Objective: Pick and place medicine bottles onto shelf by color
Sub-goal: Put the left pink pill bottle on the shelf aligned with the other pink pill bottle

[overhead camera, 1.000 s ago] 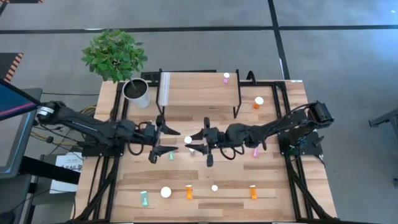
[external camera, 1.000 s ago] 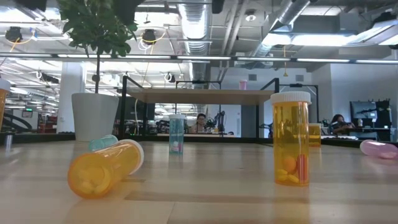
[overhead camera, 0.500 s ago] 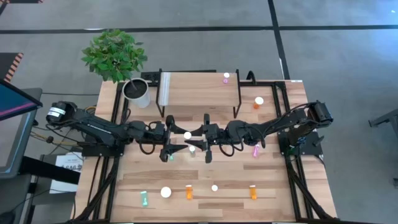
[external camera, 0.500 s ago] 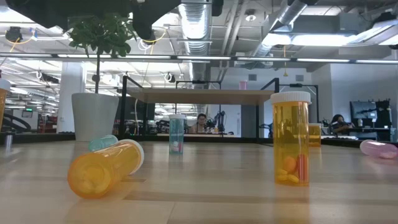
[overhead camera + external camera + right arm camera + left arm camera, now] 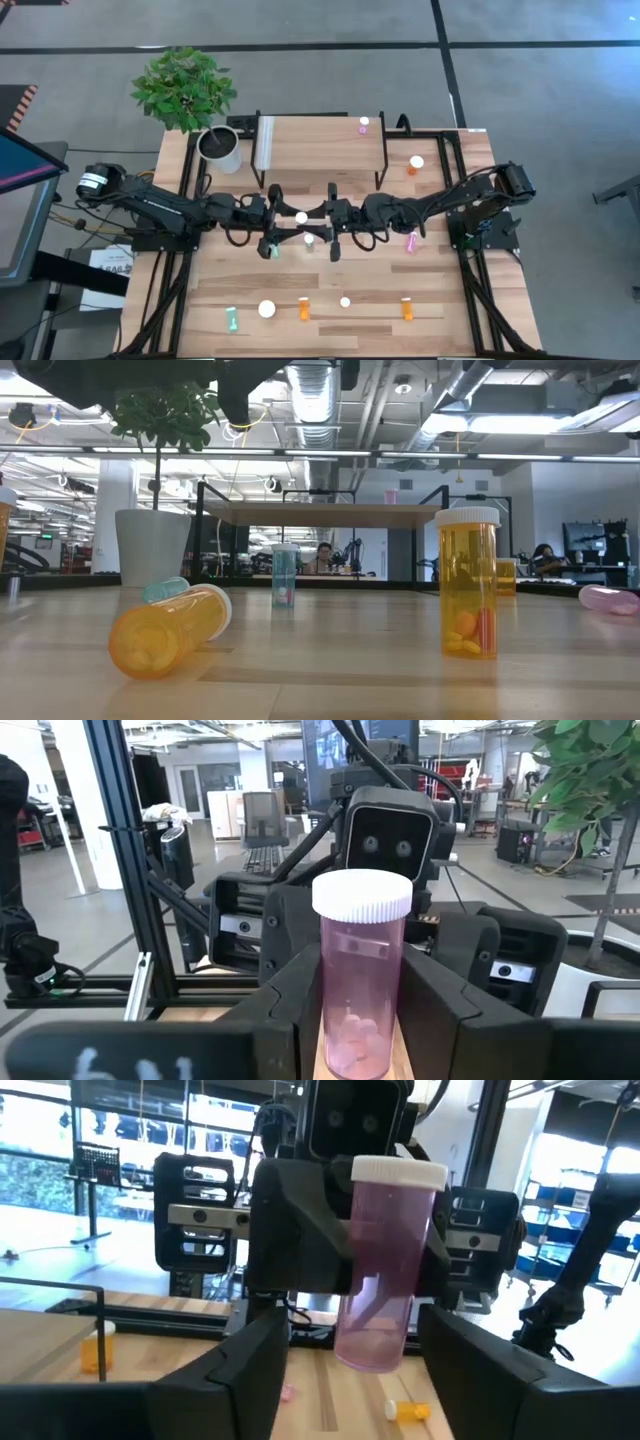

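Note:
A pink medicine bottle (image 5: 360, 982) with a white cap (image 5: 301, 217) stands upright in the air over the middle of the table, and my right gripper (image 5: 360, 1020) is shut on it. My left gripper (image 5: 352, 1370) faces it from the table's left, open. Its fingers (image 5: 240, 1380) stand on either side of the bottle's lower end (image 5: 368, 1348); I cannot tell whether they touch it. The shelf (image 5: 320, 143) stands at the far edge with one pink bottle (image 5: 364, 125) on top. Other bottles stand or lie on the tabletop. My right gripper pinches the pink bottle's body (image 5: 385, 1230) between its two fingers (image 5: 300, 1230). They come level from the table's right. The bottle is upright, cap up, and lifted clear of the table.
A plant pot (image 5: 220, 148) stands left of the shelf. An orange bottle (image 5: 415, 162) and a lying pink one (image 5: 410, 243) are on the right. A teal bottle (image 5: 275, 250) and a white cap (image 5: 309, 239) lie under the grippers. Several bottles (image 5: 303, 308) sit along the near edge.
My left gripper has moved toward the table's right, up to the pink bottle, and its fingers now flank the bottle. Most of that move came in the first half second. My right gripper and the bottle have kept still.

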Controlling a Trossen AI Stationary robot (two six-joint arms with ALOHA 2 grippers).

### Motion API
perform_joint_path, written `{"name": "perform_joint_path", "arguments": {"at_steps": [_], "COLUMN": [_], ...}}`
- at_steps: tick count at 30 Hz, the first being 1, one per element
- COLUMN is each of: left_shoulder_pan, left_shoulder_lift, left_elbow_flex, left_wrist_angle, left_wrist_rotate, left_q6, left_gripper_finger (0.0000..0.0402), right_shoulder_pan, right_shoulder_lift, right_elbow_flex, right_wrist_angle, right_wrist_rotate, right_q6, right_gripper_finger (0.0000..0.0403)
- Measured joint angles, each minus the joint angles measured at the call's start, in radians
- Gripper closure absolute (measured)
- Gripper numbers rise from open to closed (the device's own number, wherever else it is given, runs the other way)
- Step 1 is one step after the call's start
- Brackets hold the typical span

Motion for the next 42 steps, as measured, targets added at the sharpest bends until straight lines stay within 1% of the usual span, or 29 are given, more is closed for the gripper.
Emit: {"name": "perform_joint_path", "arguments": {"at_steps": [7, 14, 19, 29, 32, 35, 42], "left_shoulder_pan": [0.000, 0.000, -0.001, 0.000, 0.000, 0.000, 0.000], "left_shoulder_lift": [0.000, 0.000, 0.000, 0.000, -0.001, -0.004, -0.028], "left_elbow_flex": [0.000, 0.000, 0.000, 0.000, 0.000, 0.000, 0.000], "left_wrist_angle": [-0.003, -0.004, -0.009, -0.017, -0.028, -0.063, -0.133], "left_wrist_rotate": [0.000, 0.001, 0.002, 0.001, 0.010, 0.012, 0.016], "left_q6": [0.002, 0.002, -0.007, -0.032, -0.033, -0.034, -0.036], "left_gripper_finger": [0.0252, 0.0281, 0.0297, 0.0301, 0.0301, 0.0301, 0.0302], "right_shoulder_pan": [0.000, 0.000, 0.000, 0.000, 0.000, 0.000, 0.000], "right_shoulder_lift": [0.000, 0.000, 0.000, -0.002, -0.022, -0.057, -0.153], "right_elbow_flex": [0.000, 0.000, 0.000, 0.001, 0.002, 0.001, 0.001], "right_wrist_angle": [0.000, 0.000, -0.003, -0.058, -0.111, -0.201, -0.369], "right_wrist_rotate": [0.001, 0.002, 0.002, -0.002, -0.002, -0.003, -0.003], "right_q6": [0.008, 0.010, 0.010, 0.034, 0.048, 0.061, 0.081], "right_gripper_finger": [0.0274, 0.0268, 0.0253, 0.0195, 0.0181, 0.0172, 0.0168]}}
